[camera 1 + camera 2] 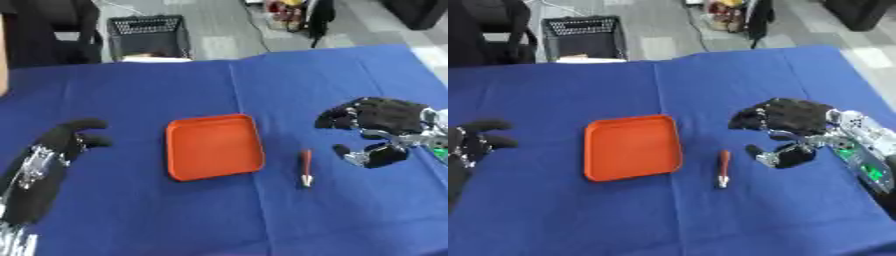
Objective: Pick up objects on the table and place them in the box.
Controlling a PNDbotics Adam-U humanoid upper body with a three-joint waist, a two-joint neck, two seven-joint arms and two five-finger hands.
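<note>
An orange shallow box lies in the middle of the blue table, with nothing in it. A slim tool with an orange-red handle and a silver tip lies just right of the box, tip pointing toward me. My right hand hovers to the right of the tool, palm down, fingers spread and relaxed, thumb apart, holding nothing. My left hand hovers at the left side of the table, fingers loosely bent, nothing in it.
The blue cloth covers the whole table. Beyond its far edge stand a black crate on the floor, dark chair legs and some clutter at the top.
</note>
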